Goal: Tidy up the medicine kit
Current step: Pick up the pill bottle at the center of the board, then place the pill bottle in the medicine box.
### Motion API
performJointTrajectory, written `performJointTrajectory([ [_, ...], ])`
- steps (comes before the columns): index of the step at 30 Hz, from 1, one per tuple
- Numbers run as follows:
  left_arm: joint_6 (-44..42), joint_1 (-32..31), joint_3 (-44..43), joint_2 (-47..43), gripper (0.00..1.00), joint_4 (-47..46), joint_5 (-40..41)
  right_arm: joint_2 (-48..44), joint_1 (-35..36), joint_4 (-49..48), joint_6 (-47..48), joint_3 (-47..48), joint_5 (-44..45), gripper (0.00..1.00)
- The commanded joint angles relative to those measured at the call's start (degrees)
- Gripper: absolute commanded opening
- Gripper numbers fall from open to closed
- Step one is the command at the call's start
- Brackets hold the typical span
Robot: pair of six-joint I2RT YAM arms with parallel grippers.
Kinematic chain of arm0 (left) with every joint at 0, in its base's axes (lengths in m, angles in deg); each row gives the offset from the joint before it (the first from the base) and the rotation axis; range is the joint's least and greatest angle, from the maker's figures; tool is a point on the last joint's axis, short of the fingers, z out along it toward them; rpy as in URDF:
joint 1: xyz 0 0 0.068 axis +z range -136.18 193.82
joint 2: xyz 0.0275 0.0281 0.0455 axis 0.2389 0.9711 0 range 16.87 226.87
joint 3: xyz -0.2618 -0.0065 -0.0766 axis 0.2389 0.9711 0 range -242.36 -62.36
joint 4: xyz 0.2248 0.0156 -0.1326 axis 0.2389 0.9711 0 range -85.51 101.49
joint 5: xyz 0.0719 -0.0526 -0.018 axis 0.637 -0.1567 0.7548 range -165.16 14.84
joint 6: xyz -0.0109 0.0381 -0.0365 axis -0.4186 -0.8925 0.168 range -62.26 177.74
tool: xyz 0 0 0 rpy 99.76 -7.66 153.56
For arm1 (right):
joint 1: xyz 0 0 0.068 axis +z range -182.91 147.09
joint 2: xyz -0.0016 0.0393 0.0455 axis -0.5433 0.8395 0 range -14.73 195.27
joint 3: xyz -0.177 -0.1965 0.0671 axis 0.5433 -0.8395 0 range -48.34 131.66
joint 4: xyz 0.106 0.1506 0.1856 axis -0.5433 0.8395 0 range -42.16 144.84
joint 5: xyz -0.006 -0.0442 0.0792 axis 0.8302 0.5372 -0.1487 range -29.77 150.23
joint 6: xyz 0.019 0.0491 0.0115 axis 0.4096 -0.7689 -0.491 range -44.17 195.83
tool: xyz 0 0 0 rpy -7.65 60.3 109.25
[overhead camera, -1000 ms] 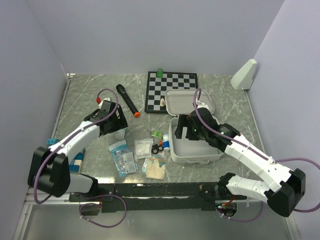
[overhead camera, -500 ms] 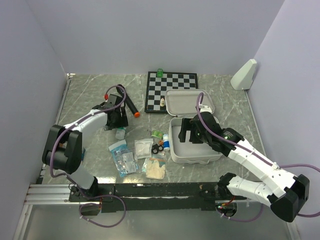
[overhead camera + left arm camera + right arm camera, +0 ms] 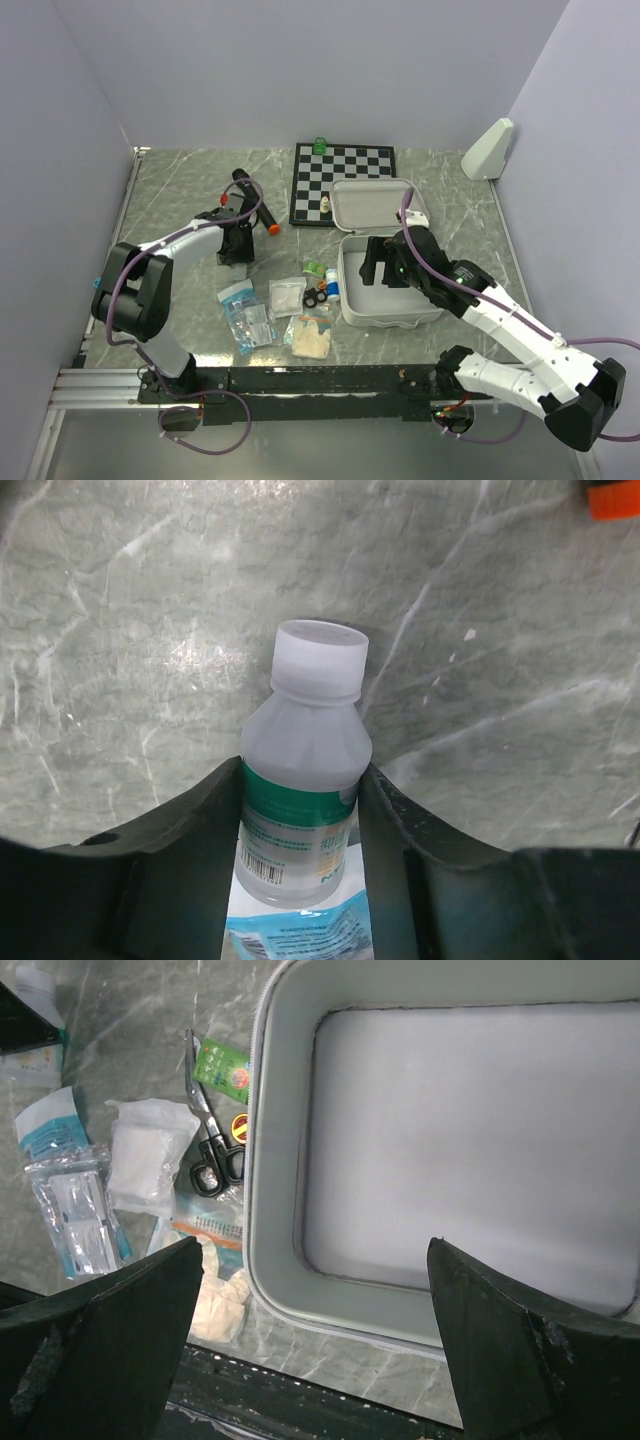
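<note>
Medicine kit [image 3: 385,312] open, right pincer [image 3: 314,1245] spread wide above, left pincer [image 3: 300,770] clamping bottle [image 3: 310,720], label edges hidden

Microphone [image 3: 266,218] lies just beyond the left gripper [image 3: 234,256]; chessboard [image 3: 342,185] beyond the right gripper [image 3: 384,272], white wedge [image 3: 489,149] farther right.

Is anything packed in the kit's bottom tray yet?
No, the right wrist view shows the medicine kit tray bare, the scissors lying outside it.
</note>
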Motion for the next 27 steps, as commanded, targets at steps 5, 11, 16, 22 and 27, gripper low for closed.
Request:
performJointTrajectory([
  [5,2.92,-0.43,-2.67,-11.44,0.32,1.54,-3.38,-3.44,0.29,2.15,0.15,1.24,4.06,1.00],
  [11,15.55,-7.00,-2.15,-22.35,0.28,-9.69,-19.11,-3.97,-0.15,2.32,-0.99,1.68,4.85,1.00],
  [16,25.41,-19.65,-4.33,-19.57,0.27,-19.63,-18.87,-5.46,-0.33,3.90,-2.14,1.86,5.99,1.00],
  [22,29.90,-29.68,-11.62,-7.53,0.23,-21.84,-13.60,-7.57,-1.29,5.31,-3.45,0.63,7.84,1.00],
  [27,30.17,-33.21,-19.00,1.53,0.18,-17.64,-7.80,-8.28,-2.08,5.66,-4.51,-0.16,7.32,1.00],
])
